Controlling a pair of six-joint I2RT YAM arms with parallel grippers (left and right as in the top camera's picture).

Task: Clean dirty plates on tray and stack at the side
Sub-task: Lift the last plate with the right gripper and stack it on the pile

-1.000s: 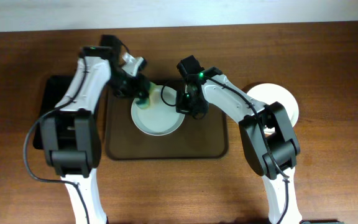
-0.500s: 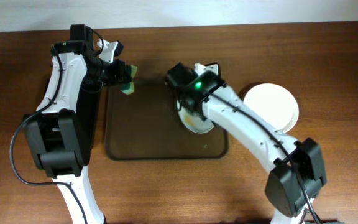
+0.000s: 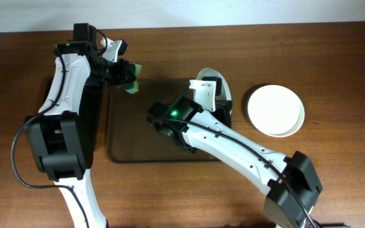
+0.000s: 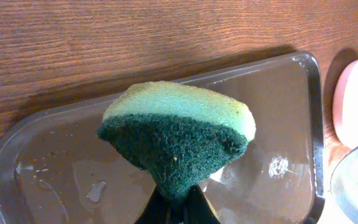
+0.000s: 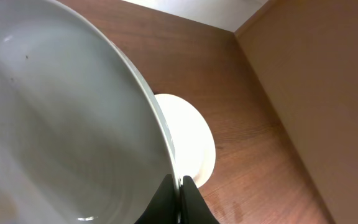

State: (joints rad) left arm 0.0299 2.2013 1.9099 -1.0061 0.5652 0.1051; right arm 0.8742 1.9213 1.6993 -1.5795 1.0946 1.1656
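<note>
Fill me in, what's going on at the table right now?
The right hand pinches a white plate by its rim, holding it tilted in the air over the right edge of the brown tray. A second plate lies beside it on the table, off to the side. The left hand grips a green and yellow sponge near the tray's far left corner, clear of the plate.
</note>
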